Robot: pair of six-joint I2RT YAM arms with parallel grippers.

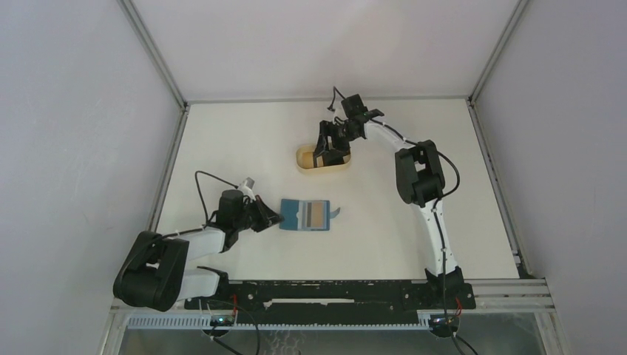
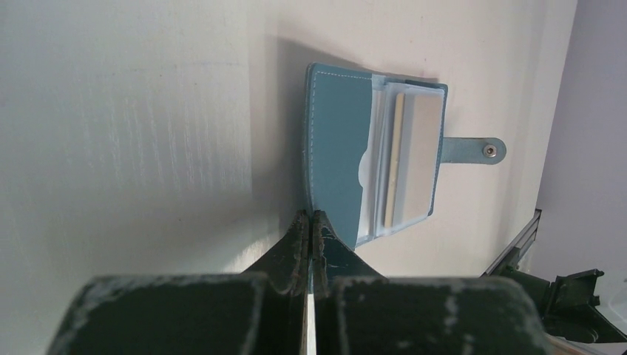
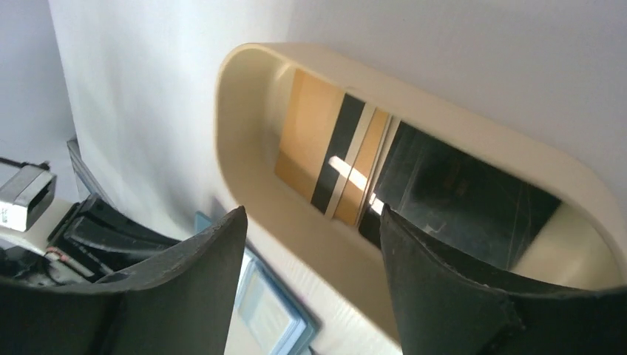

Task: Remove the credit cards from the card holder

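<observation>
Top view: the teal card holder (image 1: 307, 215) lies open on the surface (image 1: 414, 244), left of centre and near the arm bases. The left hand (image 1: 272, 219) is at its left edge. The right hand (image 1: 330, 148) hangs over the tan tray (image 1: 302, 157), well apart from the holder and farther back. Left wrist view: the fingers (image 2: 299, 237) are pressed together at the near corner of the holder's left cover and appear to pinch its edge. The cover looks slightly raised and throws a shadow beside it. One pale tan card (image 2: 415, 151) sits in the clear sleeve (image 2: 373, 222) on the right half, and the closure tab (image 2: 473, 150) lies flat beyond it. Right wrist view: the right hand's fingers (image 3: 207, 266) are spread and hold nothing. Directly beyond them, inside the tray, lie a tan card with a black stripe (image 3: 310, 140) and a black card (image 3: 466, 214), overlapping. Judgement: this is a drop-off into the tray, with two credit cards out and at least one left in the holder. The next move calls for the right hand to go to the sleeve's open side and slide the tan card out while the left hand steadies the holder. The slick sleeve may drag along with the card.
</observation>
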